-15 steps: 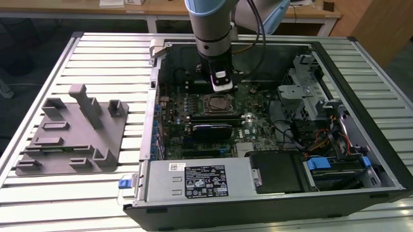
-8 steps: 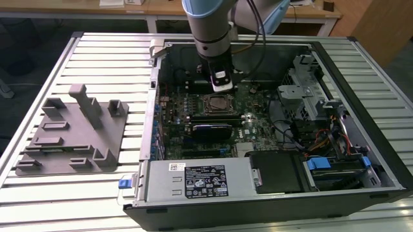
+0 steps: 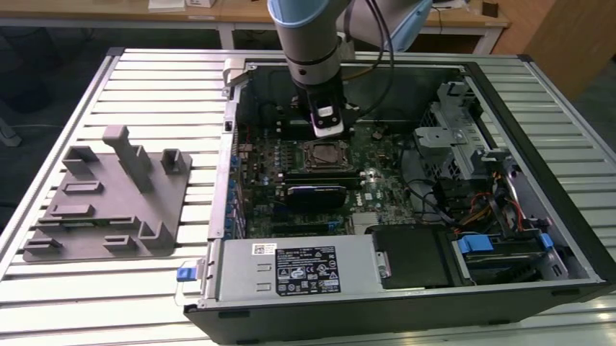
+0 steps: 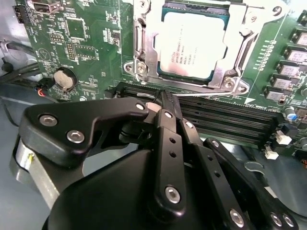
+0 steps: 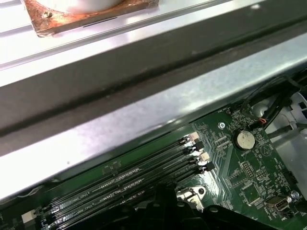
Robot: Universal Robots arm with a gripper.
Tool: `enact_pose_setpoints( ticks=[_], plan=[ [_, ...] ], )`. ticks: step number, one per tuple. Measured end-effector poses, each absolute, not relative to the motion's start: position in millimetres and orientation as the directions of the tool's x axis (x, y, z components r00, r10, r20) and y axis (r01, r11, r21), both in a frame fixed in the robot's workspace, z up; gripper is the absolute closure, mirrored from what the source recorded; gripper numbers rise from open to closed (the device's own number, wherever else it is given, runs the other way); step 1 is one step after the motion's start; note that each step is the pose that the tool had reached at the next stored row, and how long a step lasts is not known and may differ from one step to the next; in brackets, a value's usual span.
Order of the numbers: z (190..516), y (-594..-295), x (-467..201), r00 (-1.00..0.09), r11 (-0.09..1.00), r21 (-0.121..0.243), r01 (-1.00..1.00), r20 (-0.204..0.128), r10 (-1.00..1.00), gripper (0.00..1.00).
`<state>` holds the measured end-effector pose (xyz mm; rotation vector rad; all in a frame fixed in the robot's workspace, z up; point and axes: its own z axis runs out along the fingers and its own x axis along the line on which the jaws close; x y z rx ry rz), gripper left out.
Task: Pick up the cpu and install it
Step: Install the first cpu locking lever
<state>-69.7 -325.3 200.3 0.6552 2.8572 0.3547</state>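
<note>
The cpu (image 4: 194, 45), a flat square chip with a silver-grey metal top, lies inside the metal frame of the motherboard socket (image 4: 144, 43); in the exterior view the same socket (image 3: 325, 153) sits mid-board in the open computer case (image 3: 539, 144). My gripper (image 4: 165, 98) hovers just beside the socket, over the memory slots, with its black fingers (image 4: 169, 120) brought together at the tips and nothing between them. In the exterior view the gripper (image 3: 325, 137) hangs from the arm right above the socket's far edge.
A grey plastic fixture (image 3: 106, 198) stands on the slatted table at the exterior view's left. Inside the case are memory slots (image 4: 216, 112), a coin battery (image 4: 64, 79), the power supply (image 3: 288, 267), the drive cage (image 3: 462, 137) and loose cables (image 3: 481, 209). The case wall (image 5: 144, 96) runs close to the wrist.
</note>
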Motion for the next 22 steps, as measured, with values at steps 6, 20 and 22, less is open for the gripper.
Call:
enact_pose_setpoints(
  ticks=[6,20,22],
  plan=[
    [199.1,-324.2,-70.2,-0.886,0.875,0.272,0.400,-0.129,0.445,0.89],
    [197.7,-324.0,-70.7,-0.903,0.890,0.272,0.365,-0.129,0.410,0.89],
    [197.7,-324.1,-70.7,-0.903,0.890,0.272,0.365,-0.129,0.410,0.89]
  ],
)
